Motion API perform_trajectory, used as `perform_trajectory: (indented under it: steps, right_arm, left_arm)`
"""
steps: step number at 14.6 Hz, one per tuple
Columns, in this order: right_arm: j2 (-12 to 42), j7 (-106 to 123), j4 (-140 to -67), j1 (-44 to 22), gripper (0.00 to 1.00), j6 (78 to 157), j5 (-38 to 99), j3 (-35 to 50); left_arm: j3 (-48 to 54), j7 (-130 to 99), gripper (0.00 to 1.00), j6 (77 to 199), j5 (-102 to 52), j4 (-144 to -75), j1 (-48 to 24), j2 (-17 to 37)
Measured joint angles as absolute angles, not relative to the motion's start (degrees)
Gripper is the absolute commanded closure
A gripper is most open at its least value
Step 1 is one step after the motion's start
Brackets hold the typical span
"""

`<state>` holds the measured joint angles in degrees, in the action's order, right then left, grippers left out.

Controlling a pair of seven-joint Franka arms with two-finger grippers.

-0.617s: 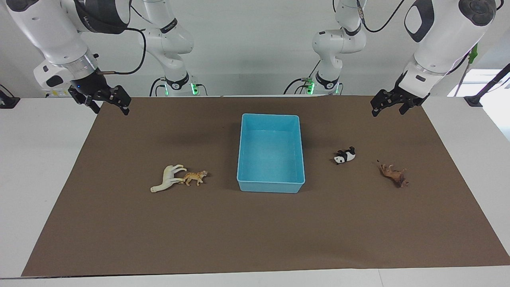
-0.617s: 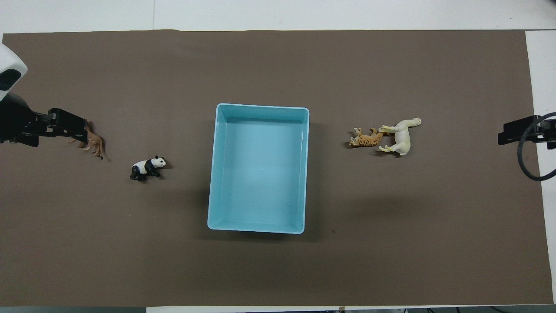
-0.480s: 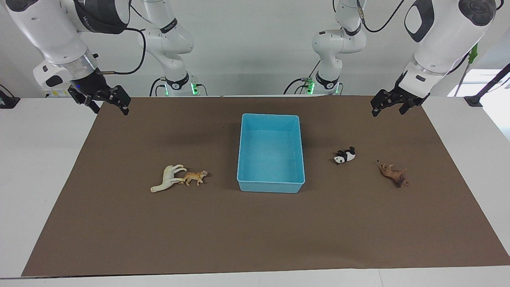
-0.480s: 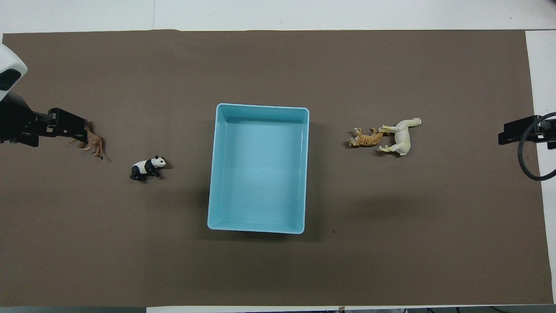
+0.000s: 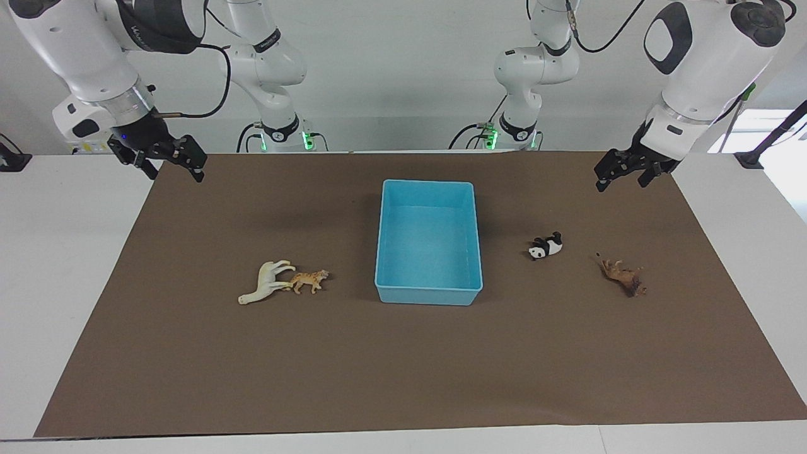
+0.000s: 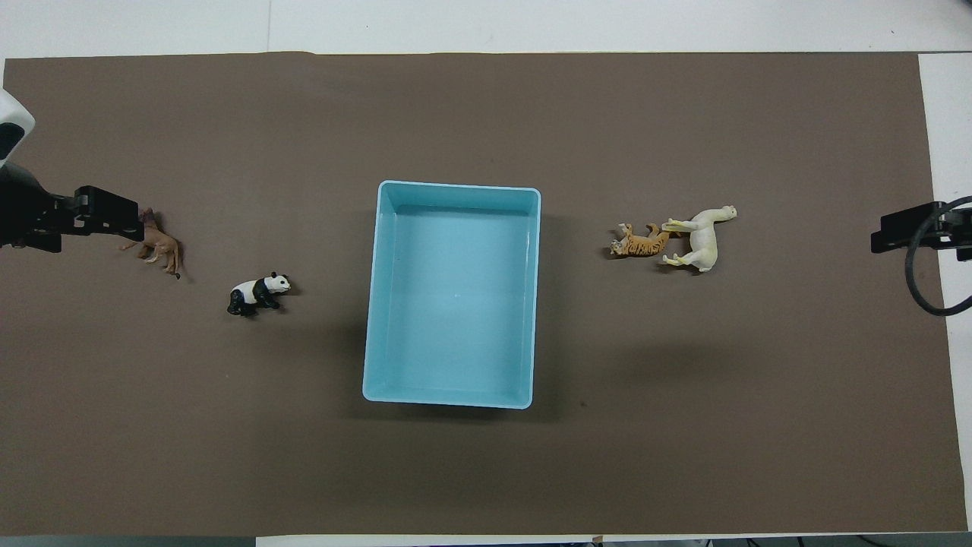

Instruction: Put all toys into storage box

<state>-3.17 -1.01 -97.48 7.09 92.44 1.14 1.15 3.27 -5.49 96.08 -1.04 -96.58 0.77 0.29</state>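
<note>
The light blue storage box (image 5: 429, 295) (image 6: 372, 304) stands empty in the middle of the brown mat. A cream-white horse (image 5: 265, 284) (image 6: 702, 235) and an orange tiger (image 5: 309, 280) (image 6: 640, 241) lie touching each other toward the right arm's end. Toward the left arm's end are a panda (image 5: 546, 246) (image 6: 257, 293) and a brown lion (image 5: 624, 276) (image 6: 161, 245). My left gripper (image 5: 621, 185) (image 6: 114, 220) hangs open and empty, high over the mat beside the lion. The right gripper (image 5: 176, 175) (image 6: 904, 232) waits open and empty over the mat's edge.
The brown mat (image 5: 403, 372) covers most of the white table (image 5: 63, 265). A black cable (image 6: 923, 273) loops by the right gripper. Both arm bases (image 5: 284, 135) stand at the robots' edge of the table.
My left gripper has shifted slightly toward the left arm's end of the table and a little lower. The right arm and all toys have stayed still.
</note>
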Motion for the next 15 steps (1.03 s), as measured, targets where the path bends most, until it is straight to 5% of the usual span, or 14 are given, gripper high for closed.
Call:
perform_trajectory:
  steps: [5, 9, 15]
  right_arm:
    - [-3.33, -1.12, -98.36, 6.81, 0.0, 93.51, 1.15, 1.48]
    - [-2.84, -1.01, -100.8, 4.38, 0.0, 101.09, 1.14, 1.84]
    - [6.94, -0.94, -100.87, 0.61, 0.0, 114.16, 1.16, 1.99]
  left_arm:
    - [3.1, -15.18, 0.0, 110.17, -1.04, -110.06, 3.51, -2.93]
    - [3.63, -38.15, 0.0, 115.2, -1.04, -113.21, 3.38, -0.42]
    - [4.23, -72.01, 0.0, 120.79, -1.04, -117.02, -0.28, 2.82]
